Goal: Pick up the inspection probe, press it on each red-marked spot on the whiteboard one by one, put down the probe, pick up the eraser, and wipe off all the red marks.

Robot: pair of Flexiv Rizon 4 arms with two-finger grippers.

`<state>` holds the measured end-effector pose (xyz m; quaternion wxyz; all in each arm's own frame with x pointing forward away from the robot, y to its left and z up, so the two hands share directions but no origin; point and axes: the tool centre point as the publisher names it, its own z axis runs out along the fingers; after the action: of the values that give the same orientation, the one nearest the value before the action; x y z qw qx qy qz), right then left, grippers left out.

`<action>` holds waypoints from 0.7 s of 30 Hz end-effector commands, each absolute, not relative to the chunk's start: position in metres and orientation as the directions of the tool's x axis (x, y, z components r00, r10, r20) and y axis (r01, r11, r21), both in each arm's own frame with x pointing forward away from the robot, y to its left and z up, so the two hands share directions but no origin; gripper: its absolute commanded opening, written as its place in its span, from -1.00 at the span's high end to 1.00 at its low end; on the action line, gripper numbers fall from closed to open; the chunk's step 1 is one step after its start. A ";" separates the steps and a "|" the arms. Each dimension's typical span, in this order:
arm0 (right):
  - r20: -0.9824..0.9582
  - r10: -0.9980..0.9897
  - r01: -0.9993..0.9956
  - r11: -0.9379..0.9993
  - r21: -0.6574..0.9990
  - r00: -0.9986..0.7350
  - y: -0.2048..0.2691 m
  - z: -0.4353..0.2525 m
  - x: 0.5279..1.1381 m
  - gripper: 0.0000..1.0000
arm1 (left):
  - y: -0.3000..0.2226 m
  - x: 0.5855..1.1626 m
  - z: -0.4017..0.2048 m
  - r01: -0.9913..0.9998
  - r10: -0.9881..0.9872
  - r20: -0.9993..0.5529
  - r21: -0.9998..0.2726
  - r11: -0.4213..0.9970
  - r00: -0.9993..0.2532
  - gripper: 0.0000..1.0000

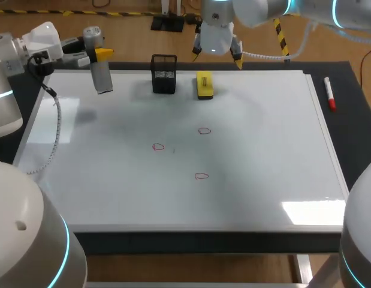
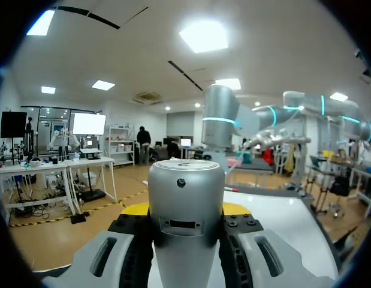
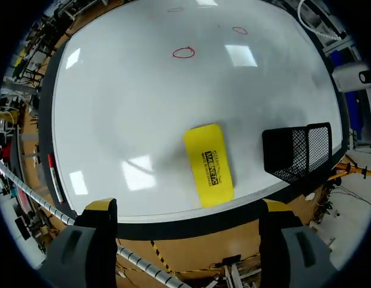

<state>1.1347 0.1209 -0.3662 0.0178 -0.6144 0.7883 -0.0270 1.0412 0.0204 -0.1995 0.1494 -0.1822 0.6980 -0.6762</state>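
One probe (image 2: 186, 180), seemingly in left gripper (image 2: 185, 209)

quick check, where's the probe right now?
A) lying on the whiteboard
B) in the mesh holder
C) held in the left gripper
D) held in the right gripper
C: the probe sits clamped between the two fingers of the left gripper, while the right gripper is open and empty.

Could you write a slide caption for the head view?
Left gripper holds the probe above the whiteboard; open right gripper hovers near the eraser; three red marks.
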 end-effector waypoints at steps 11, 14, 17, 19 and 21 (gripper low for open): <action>-0.023 -0.995 -0.996 0.093 -0.003 -0.093 0.133 -0.402 1.129 -1.00 | 0.020 1.041 -0.199 -0.051 -0.457 0.037 -0.999 0.019 -0.889 1.00; -0.012 -0.996 -0.996 0.089 0.007 -0.089 0.135 -0.408 1.126 -1.00 | 0.020 1.041 -0.199 -0.051 -0.457 0.037 -0.999 0.019 -0.889 1.00; 0.001 -0.997 -0.997 0.081 0.009 -0.081 0.138 -0.410 1.122 -1.00 | 0.020 1.041 -0.199 -0.051 -0.457 0.037 -0.999 0.019 -0.889 1.00; 0.008 -0.997 -0.997 0.078 0.009 -0.078 0.140 -0.412 1.120 -1.00 | 0.020 1.041 -0.199 -0.051 -0.457 0.037 -0.999 0.019 -0.889 1.00; 0.027 -0.997 -0.997 0.072 0.007 -0.072 0.142 -0.413 1.118 -1.00 | 0.020 1.041 -0.199 -0.051 -0.457 0.037 -0.999 0.019 -0.889 1.00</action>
<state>1.1188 0.1371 -0.4149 -0.0034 -0.6816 0.7317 0.0025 1.0412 0.0203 -0.1995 0.1494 -0.1823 0.6980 -0.6762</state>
